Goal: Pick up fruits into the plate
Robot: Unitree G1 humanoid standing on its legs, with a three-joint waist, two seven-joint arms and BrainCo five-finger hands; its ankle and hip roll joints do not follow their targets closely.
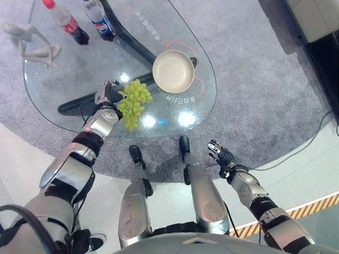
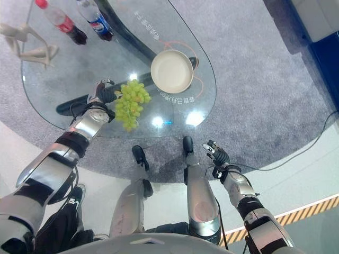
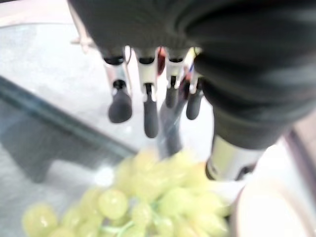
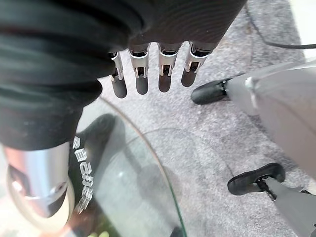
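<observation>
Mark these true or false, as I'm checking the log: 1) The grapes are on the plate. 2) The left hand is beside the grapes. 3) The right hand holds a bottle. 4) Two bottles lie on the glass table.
1) False: the green grapes lie on the glass table, beside the empty plate.
2) True: the left hand is at the bunch.
3) False: the right hand hangs empty off the table.
4) True: two bottles lie there.

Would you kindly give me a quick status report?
Left hand open beside grapes, not gripping. Right hand open, idle off the table. Plate empty, just beyond grapes. Path clear.
</observation>
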